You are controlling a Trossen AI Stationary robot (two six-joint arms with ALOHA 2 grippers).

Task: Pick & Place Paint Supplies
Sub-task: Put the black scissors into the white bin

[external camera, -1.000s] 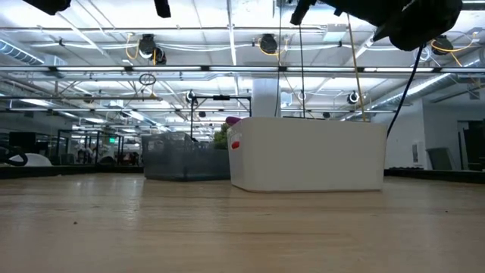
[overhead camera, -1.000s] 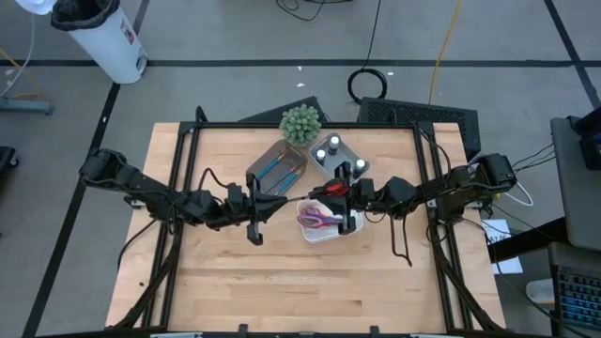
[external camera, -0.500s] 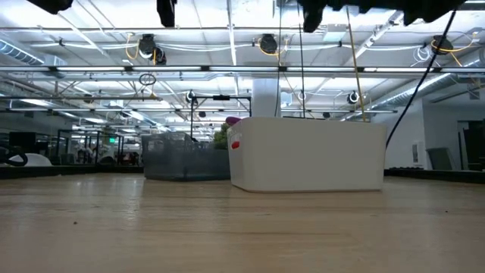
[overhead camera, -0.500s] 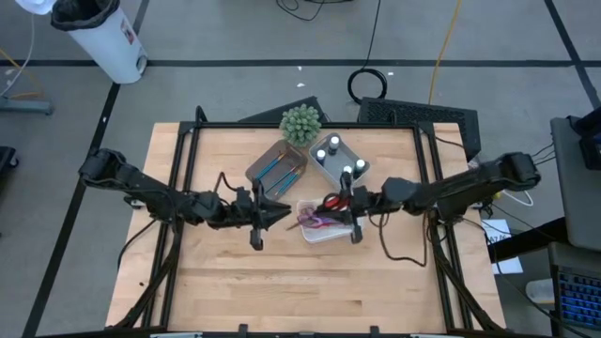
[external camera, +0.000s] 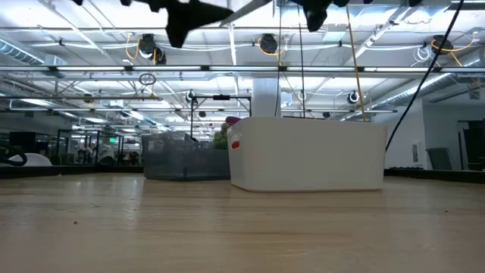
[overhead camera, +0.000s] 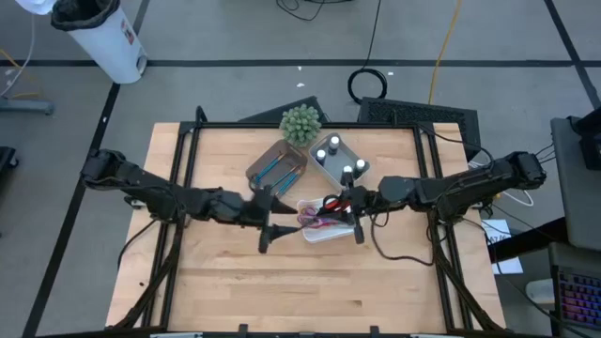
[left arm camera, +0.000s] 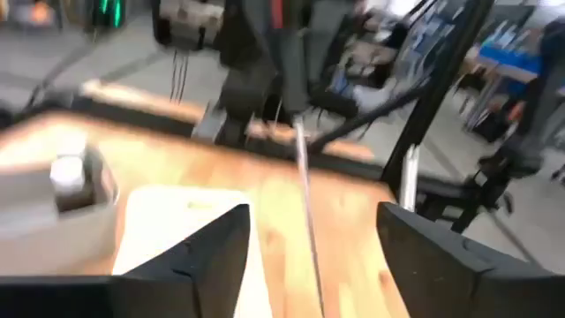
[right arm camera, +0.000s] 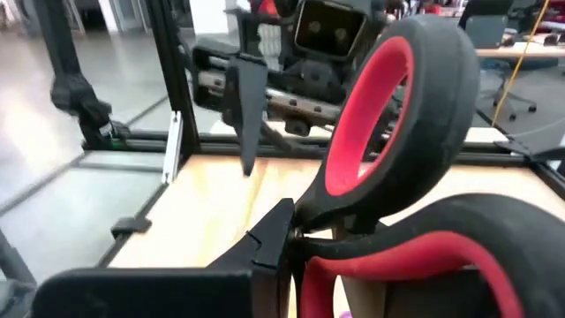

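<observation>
My left gripper [overhead camera: 285,211] stands open just left of the white tray [overhead camera: 331,235], high above the table [external camera: 189,19]. The thin grey blades of the red scissors run between its fingers and jut out past them [external camera: 250,6]. My right gripper [overhead camera: 344,204] is shut on the red scissors [overhead camera: 329,201] above the white tray's far side. Purple scissors [overhead camera: 315,221] lie in that tray. A brown tray [overhead camera: 279,167] holds blue brushes. A blue-grey tray [overhead camera: 340,161] holds white-capped bottles. My left gripper has the red scissors' blades [left arm camera: 309,238] lying along the gap between its open fingers; whether either finger touches them, I cannot tell. My right gripper holds the red scissors, whose red-and-black handle loops [right arm camera: 388,106] fill its wrist view and hide the place of contact. The fingers come level from the table's right, and the scissors are lifted clear above the white tray.
A round green plant [overhead camera: 300,123] stands at the far edge behind the trays. In the low view the white tray [external camera: 307,155] stands in front of the grey tray [external camera: 186,163]. Bare wood lies along the table's near half [overhead camera: 300,282].
My left gripper has moved toward the table's right, up to the white tray, has come lower in the low view, and has opened around the red scissors' blades. My right gripper has carried the red scissors from over the bottle tray toward the near edge, over the white tray.
</observation>
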